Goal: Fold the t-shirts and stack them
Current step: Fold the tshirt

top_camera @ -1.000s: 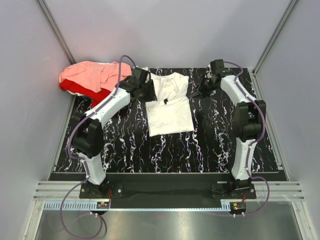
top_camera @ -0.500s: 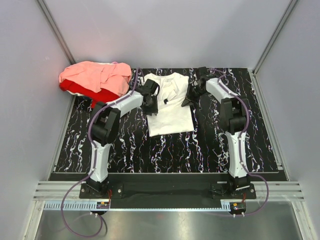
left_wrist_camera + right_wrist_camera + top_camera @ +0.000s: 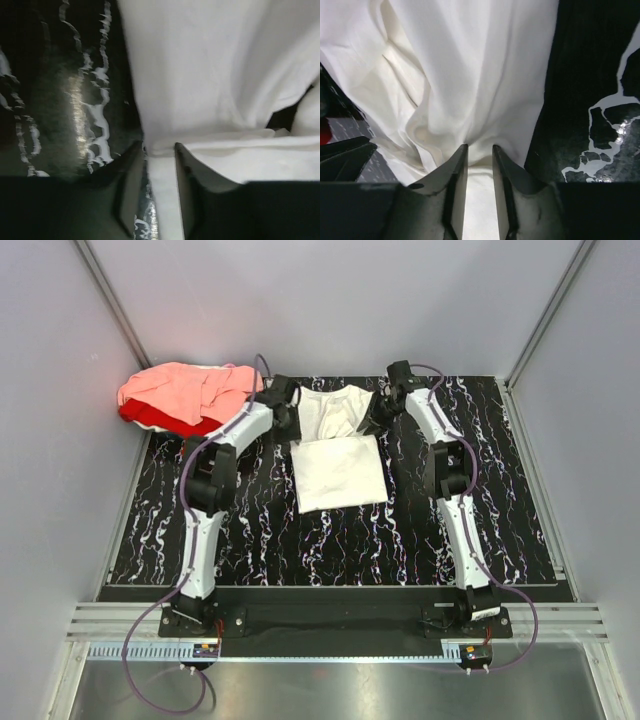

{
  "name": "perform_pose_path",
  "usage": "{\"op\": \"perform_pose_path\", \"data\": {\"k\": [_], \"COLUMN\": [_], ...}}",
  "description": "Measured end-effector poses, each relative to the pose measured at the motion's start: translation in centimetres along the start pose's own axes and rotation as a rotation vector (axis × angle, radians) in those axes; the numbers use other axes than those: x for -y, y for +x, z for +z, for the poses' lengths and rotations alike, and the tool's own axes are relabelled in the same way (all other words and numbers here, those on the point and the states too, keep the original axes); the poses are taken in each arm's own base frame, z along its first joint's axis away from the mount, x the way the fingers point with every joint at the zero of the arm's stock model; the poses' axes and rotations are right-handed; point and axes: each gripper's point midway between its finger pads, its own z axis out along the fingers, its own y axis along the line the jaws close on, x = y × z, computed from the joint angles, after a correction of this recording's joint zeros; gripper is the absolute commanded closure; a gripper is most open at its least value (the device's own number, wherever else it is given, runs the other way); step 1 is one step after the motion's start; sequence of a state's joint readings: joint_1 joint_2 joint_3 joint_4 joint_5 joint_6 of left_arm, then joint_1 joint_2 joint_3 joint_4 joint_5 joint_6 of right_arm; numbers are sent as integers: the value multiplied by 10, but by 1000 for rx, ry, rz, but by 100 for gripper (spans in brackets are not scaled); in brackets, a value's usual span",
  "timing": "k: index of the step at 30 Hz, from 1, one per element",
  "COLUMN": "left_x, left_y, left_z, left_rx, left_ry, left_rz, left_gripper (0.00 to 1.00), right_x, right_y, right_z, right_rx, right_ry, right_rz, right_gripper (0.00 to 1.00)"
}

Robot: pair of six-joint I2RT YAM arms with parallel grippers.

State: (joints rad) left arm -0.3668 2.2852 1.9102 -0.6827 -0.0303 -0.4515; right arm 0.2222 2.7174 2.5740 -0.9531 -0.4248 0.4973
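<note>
The white t-shirt (image 3: 340,472) lies in the middle of the black marbled table (image 3: 250,530). Its near half is a flat rectangle. Its far half (image 3: 333,410) is raised and creased between my two grippers, and the black print is hidden. My left gripper (image 3: 289,420) is part open at the shirt's left edge; the wrist view shows white cloth (image 3: 200,75) between the fingers (image 3: 159,150). My right gripper (image 3: 378,414) is opening at the right edge, with cloth (image 3: 470,75) gathered at its tips (image 3: 479,150). The salmon-pink t-shirt (image 3: 185,390) lies crumpled on the red one (image 3: 160,418) at the far left.
Grey walls enclose the table at the back and both sides. The pink and red pile overhangs the table's far left corner, close to my left arm. A metal rail (image 3: 330,618) runs along the near edge by the arm bases.
Both grippers moved down onto the shirt's sides. The shirt's far half is still creased, and the black print is no longer visible.
</note>
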Motion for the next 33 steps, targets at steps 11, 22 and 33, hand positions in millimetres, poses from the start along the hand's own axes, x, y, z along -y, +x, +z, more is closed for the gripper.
{"op": "perform_pose_path", "data": {"k": [11, 22, 33], "left_x": [-23, -2, 14], "left_y": [40, 165, 185], "left_z": [-90, -96, -91], "left_rx": [81, -34, -47], "left_ry": [93, 270, 348], "left_rz": [-81, -151, -215], "left_gripper": [31, 33, 34], "right_x": [3, 47, 81], "right_y": [21, 144, 195], "right_z": [-82, -117, -95], "right_rx": [36, -74, -182], "right_ry": [-6, 12, 24], "right_rz": [28, 51, 93], "right_gripper": [36, 43, 46]}}
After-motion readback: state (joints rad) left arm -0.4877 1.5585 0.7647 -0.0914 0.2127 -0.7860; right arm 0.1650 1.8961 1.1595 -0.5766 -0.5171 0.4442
